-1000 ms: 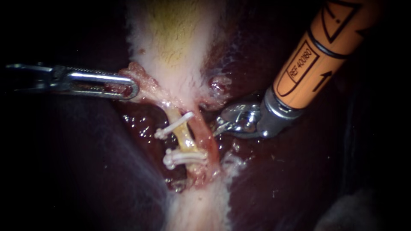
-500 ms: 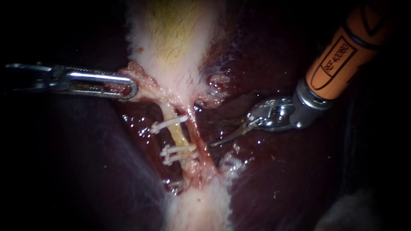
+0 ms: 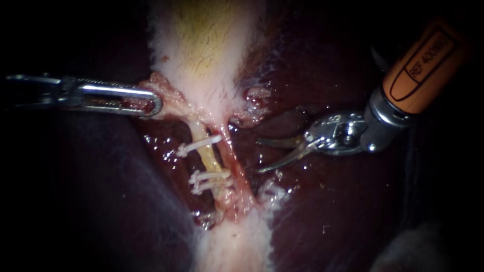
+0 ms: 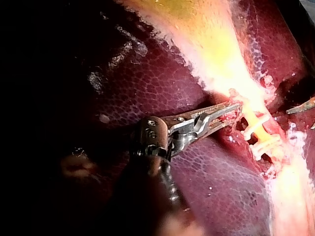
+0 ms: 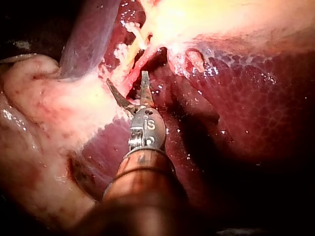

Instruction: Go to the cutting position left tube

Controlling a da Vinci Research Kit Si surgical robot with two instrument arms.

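Right instrument (image 3: 258,156) held its two thin jaws apart, gripping nothing, their tips near the reddish right tube (image 3: 237,166). Just beyond it lay the yellowish left tube (image 3: 207,158), crossed by white clips (image 3: 199,145). Left instrument (image 3: 154,105) had its jaws clamped on tissue (image 3: 170,98) below the gallbladder (image 3: 201,45), with dark liver (image 3: 327,216) all around.

The only print in sight is a label (image 3: 428,59) on the orange shaft (image 3: 403,93) of the right instrument (image 3: 258,156), plus a small mark (image 5: 149,125) on the wrist (image 5: 143,133) of each instrument.
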